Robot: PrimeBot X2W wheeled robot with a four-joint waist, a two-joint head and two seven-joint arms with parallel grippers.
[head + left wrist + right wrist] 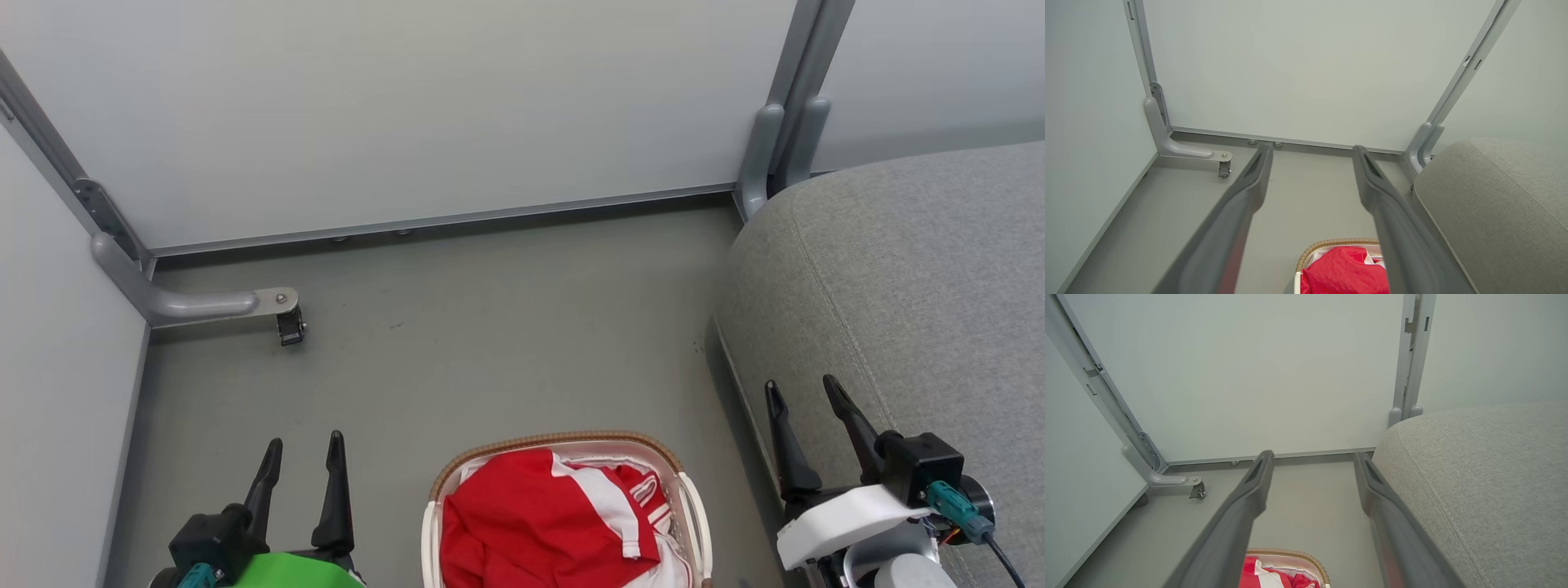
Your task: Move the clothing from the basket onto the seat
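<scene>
The red clothing [539,514] with white stripes lies bunched inside the white basket [694,506], whose brown woven rim shows at the bottom middle of the head view. The grey seat [906,278] fills the right side. My left gripper [304,451] stands open at the lower left, left of the basket, holding nothing. My right gripper [804,390] is open at the lower right, over the seat's front edge. In the left wrist view the clothing [1345,271] and seat [1494,204] appear beyond my open left gripper [1312,150]. The right wrist view has the clothing [1257,573], seat [1486,473] and open right gripper [1310,455].
White partition panels [424,106] on grey frames close off the back and left. A grey foot bracket with a small caster [290,325] juts onto the grey floor [490,327] at the left. A frame post [775,139] stands beside the seat's back corner.
</scene>
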